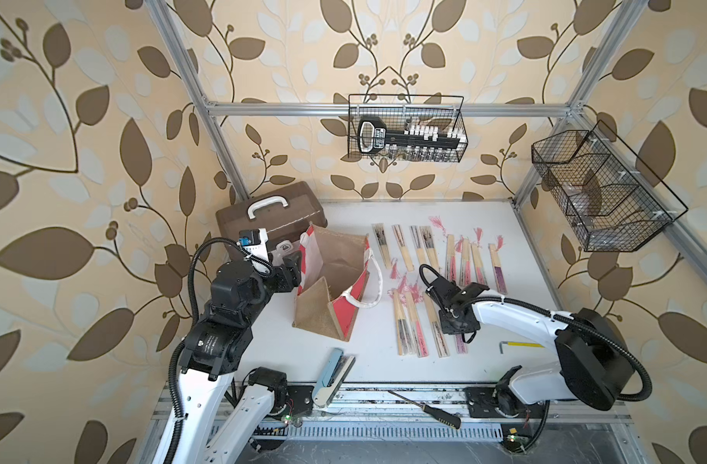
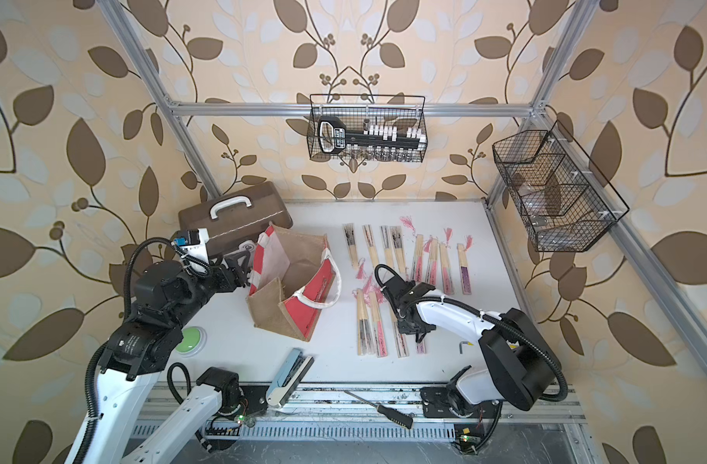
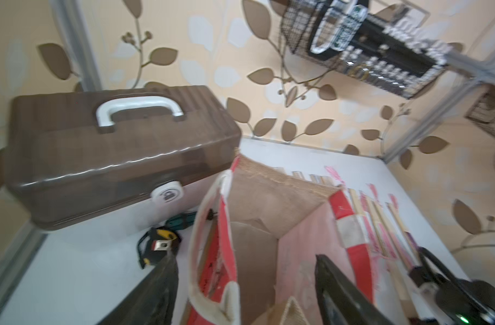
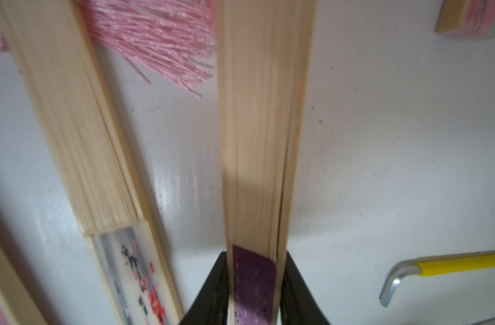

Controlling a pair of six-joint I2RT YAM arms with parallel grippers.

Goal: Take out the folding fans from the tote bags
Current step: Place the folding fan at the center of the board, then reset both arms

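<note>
The tote bag stands open at the table's left, and only lining and jute show inside it. My left gripper is open, its fingers in the air just left of the bag. Several folding fans lie in a back row, and more lie in a front row. My right gripper is down at the right end of the front row. Its jaws press both edges of a purple-paper fan that lies on the table.
A brown case sits behind the bag, with a tape measure beside it. A light-blue tool, a screwdriver and a yellow hex key lie near the front. Wire baskets hang on the frame.
</note>
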